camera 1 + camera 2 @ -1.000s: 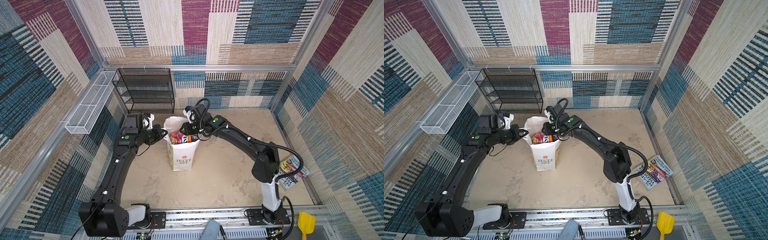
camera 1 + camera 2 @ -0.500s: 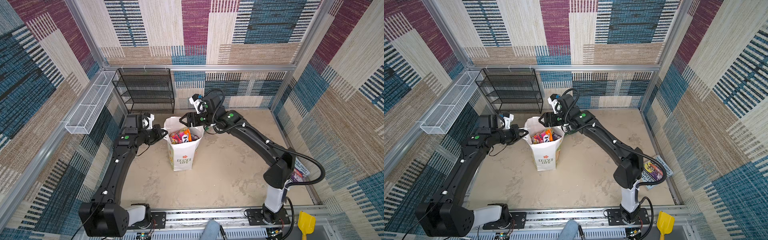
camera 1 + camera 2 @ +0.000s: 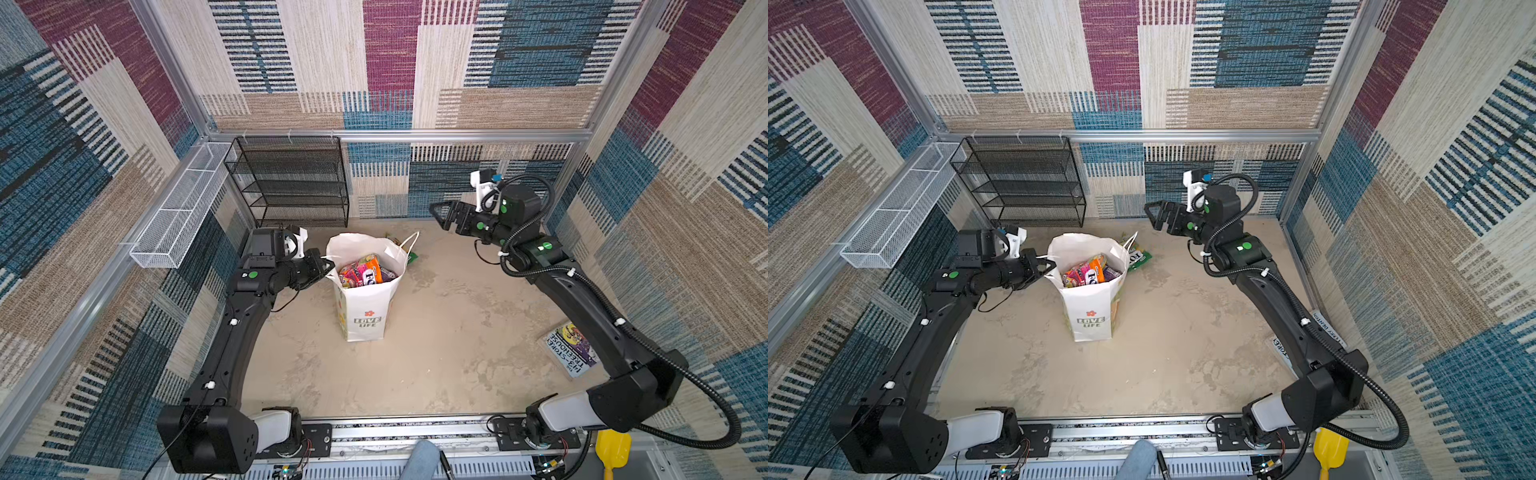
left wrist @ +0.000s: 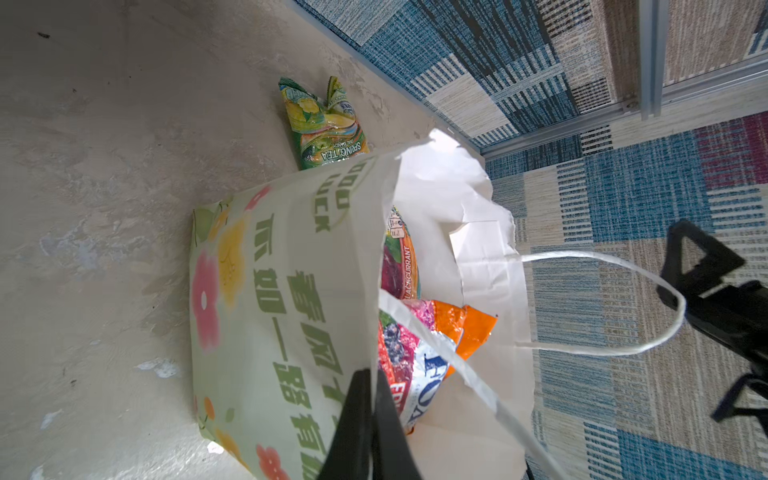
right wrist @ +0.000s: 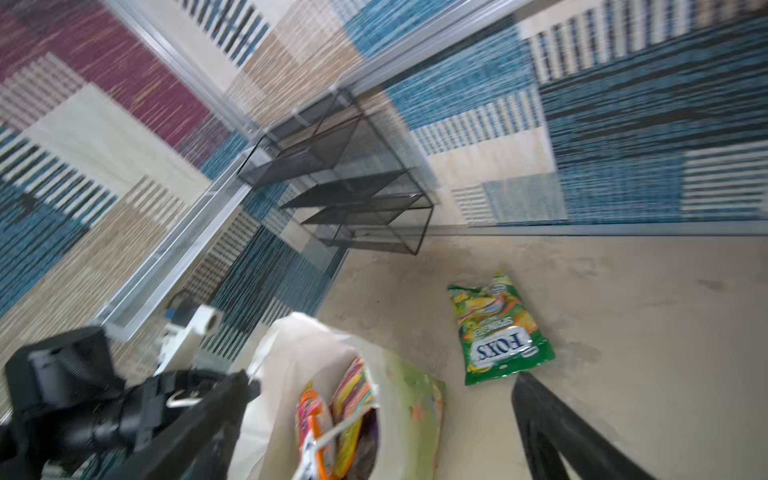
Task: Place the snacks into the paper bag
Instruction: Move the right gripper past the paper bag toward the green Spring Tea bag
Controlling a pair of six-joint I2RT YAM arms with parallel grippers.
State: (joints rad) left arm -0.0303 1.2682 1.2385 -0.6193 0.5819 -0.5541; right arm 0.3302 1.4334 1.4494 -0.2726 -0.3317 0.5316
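**Operator:** How far along is the bagging?

**Spotter:** Nearly done, I'd judge. You have a bundle of snacks [image 3: 363,272] standing in the paper bag [image 3: 365,307], piled close to its rim. One green packet [image 5: 500,332] lies out on the counter [image 3: 436,332], just beside the bag on the side away from your left hand [image 3: 328,264]. No other loose packet shows in any view, so that one looks like all that is left.

**Operator:** And my hands?

**Spotter:** Your left hand is closed and, as far as its wrist view shows, it pinches the bag's rim on the side nearest it. Your right hand [image 3: 444,216] is spread fully wide and empty, hanging in the air and touching nothing. The green packet sits below that hand and toward the bag, near but clearly apart. You'd bring that hand down onto it next. The packet is flat and glossy, so expect it to slip.
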